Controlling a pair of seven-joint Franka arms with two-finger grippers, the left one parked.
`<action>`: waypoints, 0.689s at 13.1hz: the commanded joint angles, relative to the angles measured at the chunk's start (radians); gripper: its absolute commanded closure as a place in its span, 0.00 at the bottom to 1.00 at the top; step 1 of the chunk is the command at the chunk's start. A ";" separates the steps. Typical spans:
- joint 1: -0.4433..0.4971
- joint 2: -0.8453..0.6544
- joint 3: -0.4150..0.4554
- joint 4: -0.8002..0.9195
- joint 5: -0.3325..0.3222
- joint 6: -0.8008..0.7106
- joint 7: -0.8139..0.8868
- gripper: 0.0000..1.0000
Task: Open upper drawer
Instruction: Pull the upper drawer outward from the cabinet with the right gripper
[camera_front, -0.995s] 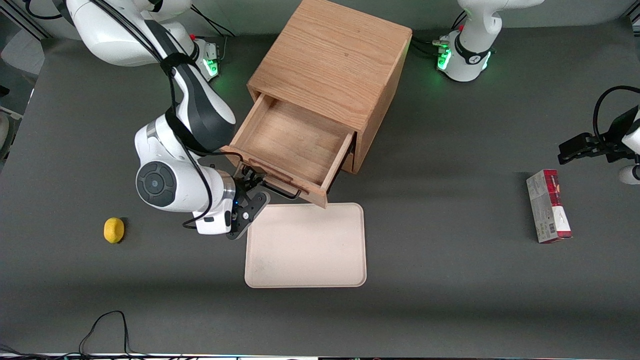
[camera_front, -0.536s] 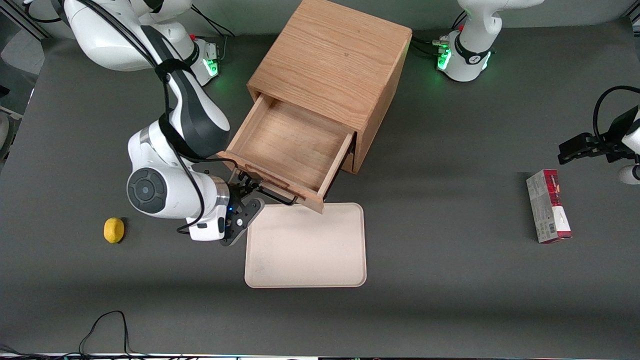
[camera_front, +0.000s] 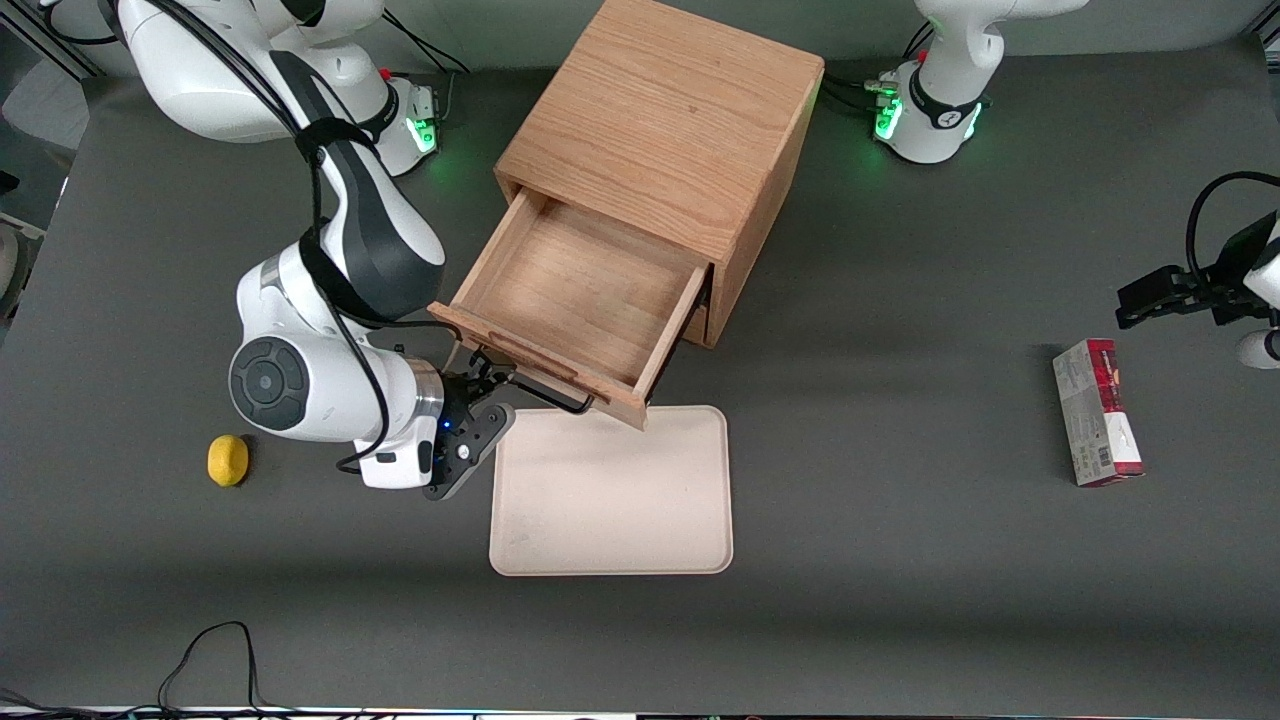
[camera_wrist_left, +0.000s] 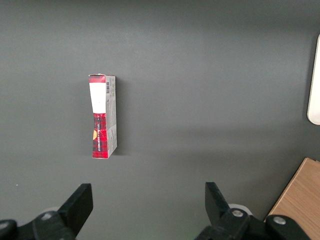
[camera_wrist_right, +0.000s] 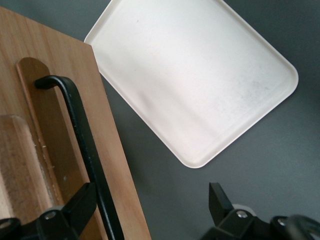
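Observation:
The upper drawer (camera_front: 580, 285) stands pulled well out of the wooden cube cabinet (camera_front: 670, 110), and its inside is bare. A thin black wire handle (camera_front: 550, 395) runs along the drawer's light oak front (camera_wrist_right: 60, 100). My gripper (camera_front: 487, 378) is at the end of that handle toward the working arm's end of the table. In the right wrist view the gripper (camera_wrist_right: 150, 200) is open, with its fingers spread wide. The handle (camera_wrist_right: 82, 145) passes close beside one finger (camera_wrist_right: 80, 202), inside the gap, with nothing clamped.
A cream tray (camera_front: 610, 490) lies in front of the drawer, nearer the front camera, and fills much of the wrist view (camera_wrist_right: 200, 85). A yellow lemon (camera_front: 227, 460) sits toward the working arm's end. A red and white box (camera_front: 1095, 410) lies toward the parked arm's end.
The arm and gripper have moved toward the working arm's end of the table. The drawer has slid out a little farther.

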 joint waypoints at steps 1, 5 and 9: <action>-0.025 0.024 0.003 0.050 0.004 -0.007 -0.025 0.00; -0.050 0.009 0.001 0.055 0.002 -0.016 -0.019 0.00; -0.079 -0.040 -0.041 0.043 -0.002 -0.021 0.003 0.00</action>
